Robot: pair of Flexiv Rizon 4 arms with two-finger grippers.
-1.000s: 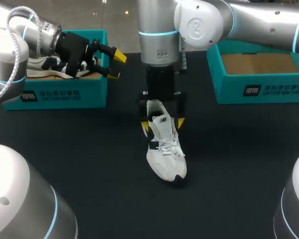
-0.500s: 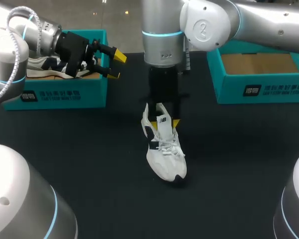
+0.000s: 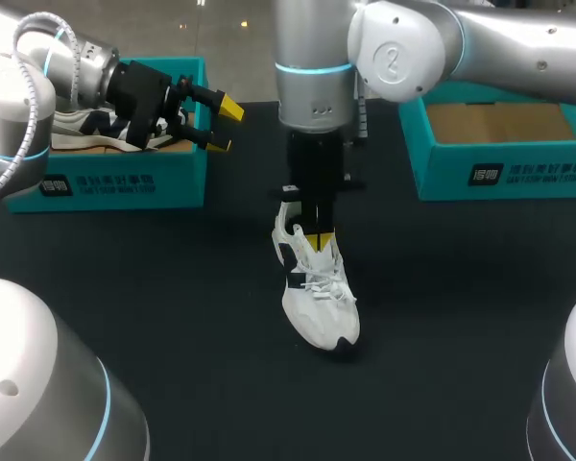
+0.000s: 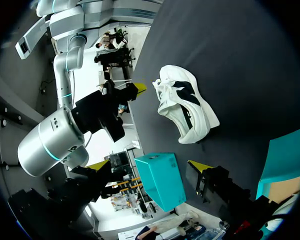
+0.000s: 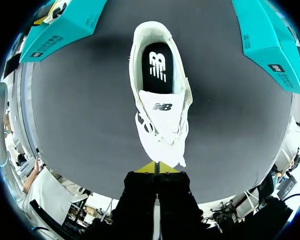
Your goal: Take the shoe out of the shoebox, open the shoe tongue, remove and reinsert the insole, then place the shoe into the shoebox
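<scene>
Fingers of my right pincer are pressed together, yellow tip against yellow tip — clenched, with nothing between them. The pincer points straight down at the table. Directly under it lies the white shoe, on its sole, well apart from both boxes. From the wrist I look along the fingers into the shoe: the black insole shows in the opening, and the tongue lies next to it, toward the toe. In the view from above the closed tips stand at the tongue, but I cannot tell if they touch it.

My left pincer is released — its two fingers stand wide apart and hold nothing. It hangs over the corner of the left shoebox that is nearest to the shoe. Behind this pincer, inside that box, lies a second shoe, white and dark blue. Ahead of the left fingers, across the table, is the white shoe with my right pincer above it. On the other side of the right pincer stands the right shoebox, which has a brown bottom.
</scene>
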